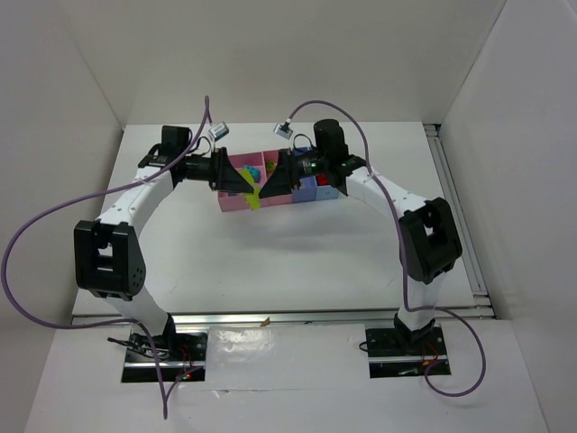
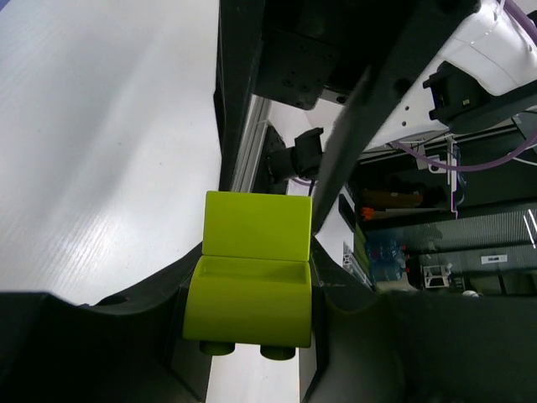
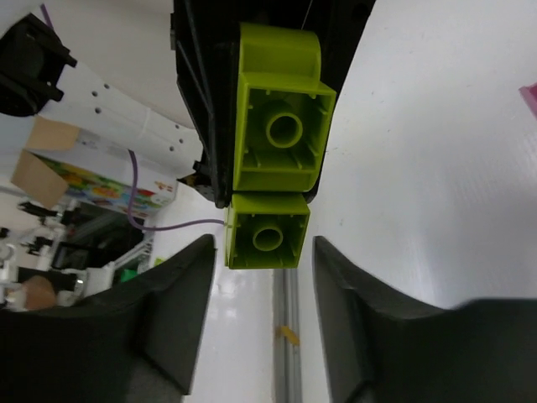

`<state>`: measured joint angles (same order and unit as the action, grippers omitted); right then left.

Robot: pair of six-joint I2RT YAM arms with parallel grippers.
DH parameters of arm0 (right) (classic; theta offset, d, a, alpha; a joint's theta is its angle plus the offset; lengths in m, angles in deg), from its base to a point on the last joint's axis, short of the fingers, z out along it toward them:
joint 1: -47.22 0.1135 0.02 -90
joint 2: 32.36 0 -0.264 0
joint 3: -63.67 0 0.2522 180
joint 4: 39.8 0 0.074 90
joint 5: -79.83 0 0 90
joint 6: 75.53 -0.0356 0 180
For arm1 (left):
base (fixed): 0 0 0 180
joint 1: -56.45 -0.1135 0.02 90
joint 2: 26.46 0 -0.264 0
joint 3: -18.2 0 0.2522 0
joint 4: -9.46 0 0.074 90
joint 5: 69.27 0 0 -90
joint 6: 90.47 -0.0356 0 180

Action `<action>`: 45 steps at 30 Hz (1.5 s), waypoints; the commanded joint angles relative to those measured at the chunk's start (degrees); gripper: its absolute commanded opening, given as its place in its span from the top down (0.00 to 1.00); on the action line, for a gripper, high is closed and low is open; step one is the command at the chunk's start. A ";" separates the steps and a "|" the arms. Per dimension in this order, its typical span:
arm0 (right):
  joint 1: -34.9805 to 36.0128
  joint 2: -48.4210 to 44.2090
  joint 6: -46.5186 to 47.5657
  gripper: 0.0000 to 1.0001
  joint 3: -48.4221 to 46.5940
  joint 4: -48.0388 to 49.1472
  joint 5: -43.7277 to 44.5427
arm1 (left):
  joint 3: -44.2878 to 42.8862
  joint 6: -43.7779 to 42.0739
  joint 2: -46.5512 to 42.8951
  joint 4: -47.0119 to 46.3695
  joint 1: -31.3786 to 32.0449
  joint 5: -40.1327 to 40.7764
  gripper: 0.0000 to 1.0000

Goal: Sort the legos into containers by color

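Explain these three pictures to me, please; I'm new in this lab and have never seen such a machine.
The machine is two robot arms bolted at the near edge of a table, each ending in a two-finger gripper. The top picture looks down from above and behind them; the other two come from cameras on the wrists. On the table lies a row of bins, pink and blue, with small legos inside. The arms meet above it. The left gripper holds a yellow-green lego; the right gripper, fingers apart, faces its other end.
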<state>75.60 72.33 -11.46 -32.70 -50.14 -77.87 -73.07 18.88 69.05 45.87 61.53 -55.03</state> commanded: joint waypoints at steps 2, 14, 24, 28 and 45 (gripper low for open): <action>0.80 0.87 -2.01 0.46 -1.94 5.01 -1.73 | -2.29 -2.48 -0.23 -1.65 0.28 -2.72 1.00; -2.53 -3.16 -7.11 0.92 4.38 9.23 4.06 | -2.29 -2.48 -0.76 -0.42 0.81 0.26 1.00; -6.76 -8.80 -4.75 0.99 8.26 2.75 19.94 | -4.05 -5.29 0.29 3.62 -0.86 2.11 1.00; -4.40 -4.33 -0.80 0.99 2.03 -7.53 38.66 | -4.05 -4.60 0.30 4.15 -1.48 4.39 1.00; 0.53 21.17 10.63 0.76 -24.70 -23.20 62.60 | 2.98 -7.31 -3.83 9.34 -2.09 10.55 1.00</action>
<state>75.27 93.55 -4.05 -53.33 -71.17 -18.57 -69.99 13.11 67.87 55.51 59.65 -44.19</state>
